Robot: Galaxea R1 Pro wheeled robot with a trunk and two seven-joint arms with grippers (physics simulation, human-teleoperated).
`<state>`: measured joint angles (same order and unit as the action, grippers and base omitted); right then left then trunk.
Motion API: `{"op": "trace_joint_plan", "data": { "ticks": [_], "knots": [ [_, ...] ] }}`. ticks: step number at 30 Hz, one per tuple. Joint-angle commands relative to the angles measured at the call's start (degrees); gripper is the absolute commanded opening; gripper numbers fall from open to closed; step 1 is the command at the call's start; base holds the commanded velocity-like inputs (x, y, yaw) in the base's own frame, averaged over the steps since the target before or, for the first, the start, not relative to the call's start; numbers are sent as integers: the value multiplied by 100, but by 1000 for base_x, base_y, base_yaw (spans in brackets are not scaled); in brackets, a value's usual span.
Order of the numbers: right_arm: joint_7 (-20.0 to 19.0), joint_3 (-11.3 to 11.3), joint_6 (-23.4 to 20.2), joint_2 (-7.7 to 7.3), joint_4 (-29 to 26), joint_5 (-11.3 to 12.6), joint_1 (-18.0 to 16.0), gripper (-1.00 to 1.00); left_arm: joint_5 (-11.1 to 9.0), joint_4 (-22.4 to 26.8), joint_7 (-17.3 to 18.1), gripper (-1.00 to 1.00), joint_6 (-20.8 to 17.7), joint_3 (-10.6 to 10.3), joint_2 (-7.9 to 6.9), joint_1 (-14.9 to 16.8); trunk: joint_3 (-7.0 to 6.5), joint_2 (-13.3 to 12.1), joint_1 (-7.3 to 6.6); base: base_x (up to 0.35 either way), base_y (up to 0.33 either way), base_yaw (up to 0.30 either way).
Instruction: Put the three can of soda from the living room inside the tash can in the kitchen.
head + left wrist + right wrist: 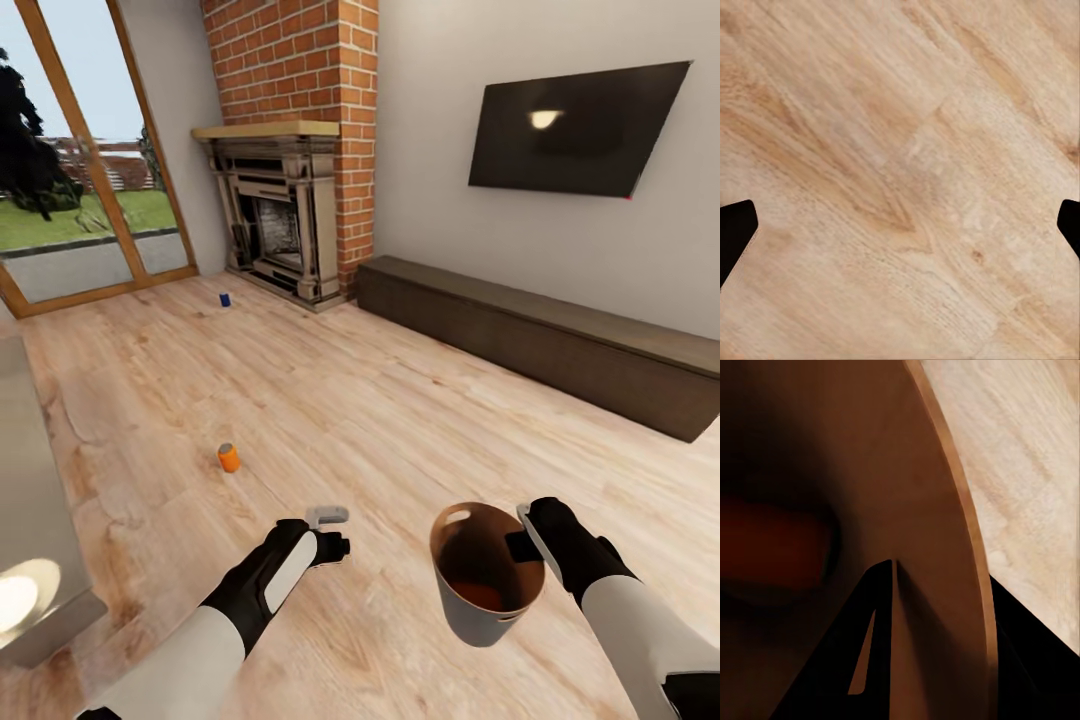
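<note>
The orange can (pixel 229 458) lies on the floor ahead of the empty, wide-spread left fingers (pixel 328 518), nearer them than the right fingers (pixel 527 535), which pinch the bin (pixel 480 610) rim.

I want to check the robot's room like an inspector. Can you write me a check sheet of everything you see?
Surface: light wood floor.
Job's things: orange soda can and dark blue soda can on floor; something orange inside round brown bin.
Clutter: nothing seen.
Grippers: left gripper open, empty; right gripper clamped on bin's rim.
Cables: nothing seen.
Surroundings: red brick chimney, dark fireplace, black wall TV, long dark bench.
</note>
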<state>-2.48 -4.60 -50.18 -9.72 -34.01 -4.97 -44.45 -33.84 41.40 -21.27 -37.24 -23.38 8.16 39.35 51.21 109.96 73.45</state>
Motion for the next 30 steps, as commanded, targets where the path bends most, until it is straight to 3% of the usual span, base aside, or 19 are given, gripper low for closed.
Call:
{"op": "trace_joint_plan", "data": {
  "ticks": [1,30],
  "knots": [
    [-24,3,0,0,-1,30,-2,-100,0,0,0,100,1,0,0,0,-2,0,0,324,-183,155],
    [19,0,0,15,-7,23,-2,-100,0,-4,0,100,6,0,-5,0,-109,0,0,324,-183,169]
  ]
}}
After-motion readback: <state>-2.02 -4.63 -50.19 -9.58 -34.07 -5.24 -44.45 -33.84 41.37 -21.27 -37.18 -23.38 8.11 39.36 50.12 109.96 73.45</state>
